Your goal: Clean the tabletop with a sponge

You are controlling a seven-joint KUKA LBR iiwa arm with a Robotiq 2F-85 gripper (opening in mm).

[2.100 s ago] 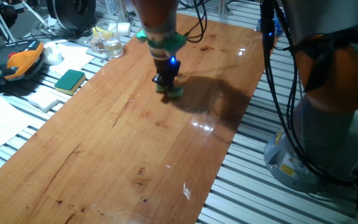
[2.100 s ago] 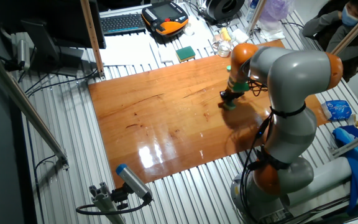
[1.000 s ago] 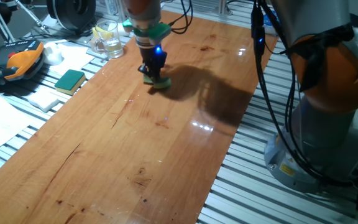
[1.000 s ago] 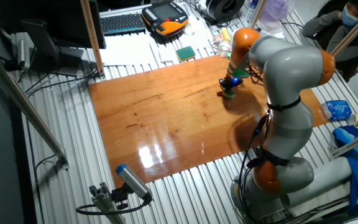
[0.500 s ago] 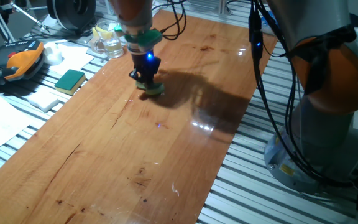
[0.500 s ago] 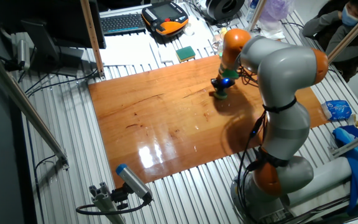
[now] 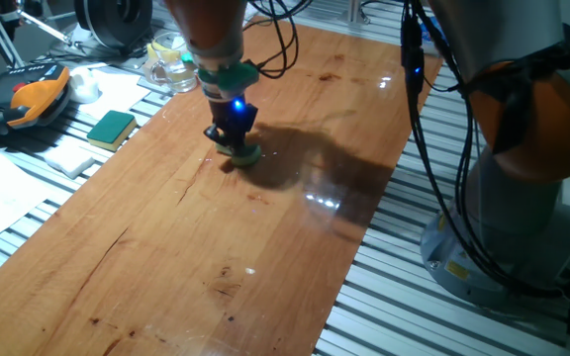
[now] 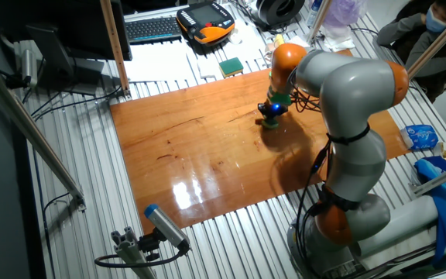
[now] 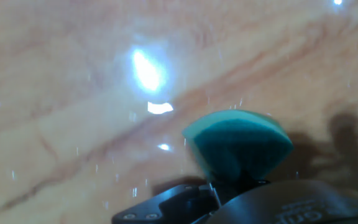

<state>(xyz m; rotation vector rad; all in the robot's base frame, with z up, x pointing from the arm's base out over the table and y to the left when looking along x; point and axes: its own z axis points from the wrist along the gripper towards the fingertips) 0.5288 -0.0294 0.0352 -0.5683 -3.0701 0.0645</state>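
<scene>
The glossy reddish-brown tabletop (image 7: pixel 166 247) fills one fixed view and shows in the other fixed view (image 8: pixel 184 147) and the hand view (image 9: pixel 73 93). My gripper (image 7: pixel 233 141) is shut on the small teal-green sponge (image 7: pixel 242 152) and presses it flat on the board near its far left part. The other fixed view shows the gripper (image 8: pixel 271 116) and sponge (image 8: pixel 271 122) at the board's far side. In the hand view the sponge (image 9: pixel 238 146) sticks out from between the fingers, against the wood.
A flat rectangular green sponge (image 7: pixel 112 127) lies by a white pad left of the board, beside a glass jar (image 7: pixel 169 61) and an orange pendant (image 7: pixel 36 99). The ribbed metal frame (image 7: pixel 433 316) borders the board. The robot base (image 7: pixel 522 198) stands at right.
My gripper has slid the sponge across the board, leftward and then nearer to the camera in one fixed view. It stays shut on the sponge throughout.
</scene>
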